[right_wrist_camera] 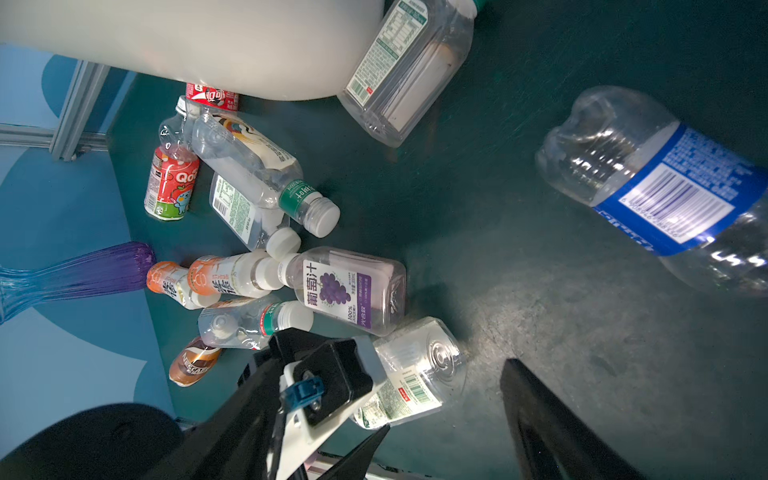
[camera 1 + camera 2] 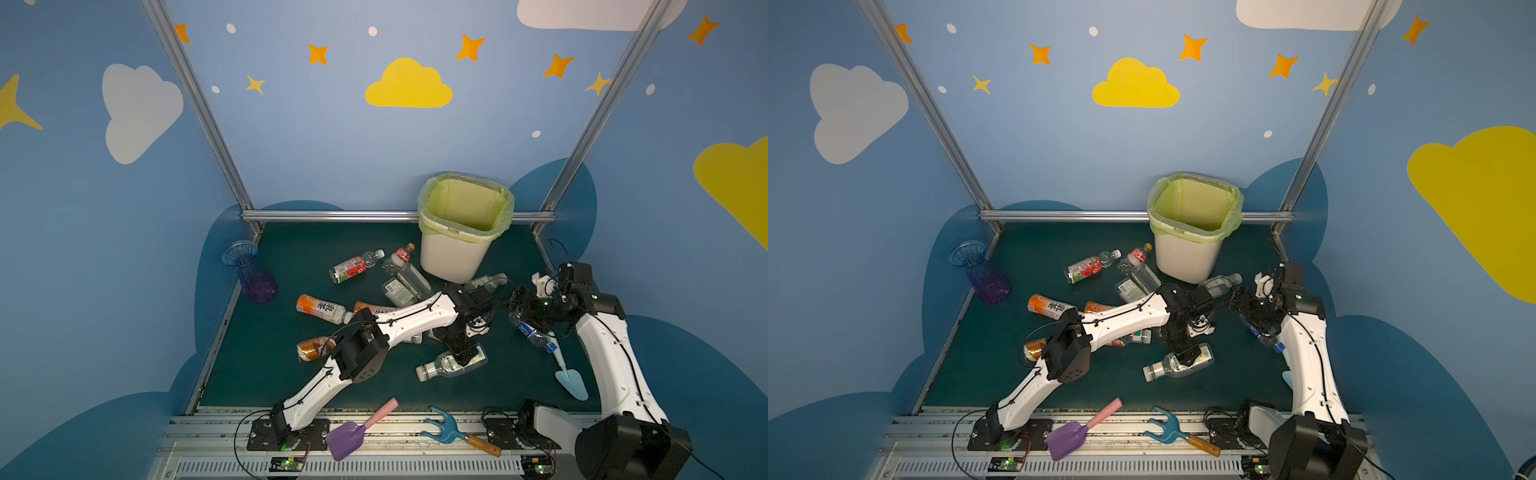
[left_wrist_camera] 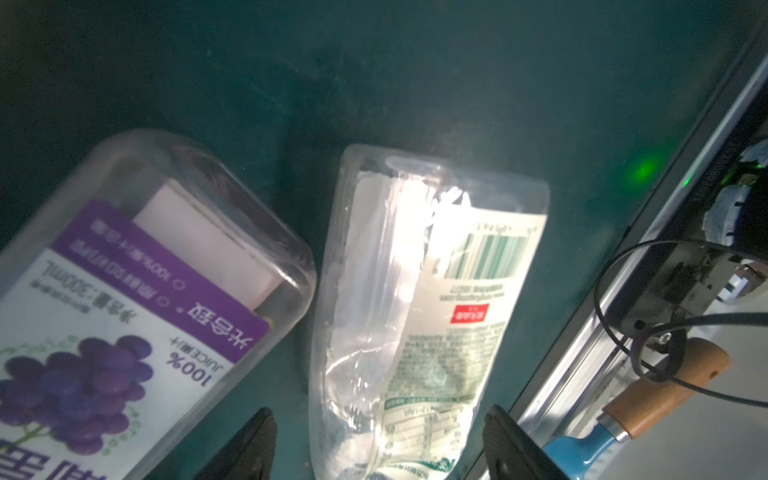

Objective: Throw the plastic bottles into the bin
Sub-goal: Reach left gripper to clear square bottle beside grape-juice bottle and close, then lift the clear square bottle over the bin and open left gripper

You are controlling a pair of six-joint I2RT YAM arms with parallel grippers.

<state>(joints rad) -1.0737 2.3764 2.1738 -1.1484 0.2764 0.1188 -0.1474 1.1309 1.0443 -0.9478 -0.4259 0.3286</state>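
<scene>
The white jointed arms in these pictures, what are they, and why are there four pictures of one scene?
They are two robot arms mounted at the near edge of a dark green table. Two pictures look down from overhead, side by side; the other two come from a small camera on each arm's wrist. Empty plastic bottles lie scattered on the table, near a lined bin, a purple vase and toy garden tools. The left end effector is open, its jaws either side of a crumpled clear bottle, not closed on it. The right end effector is open too and holds nothing.
</scene>
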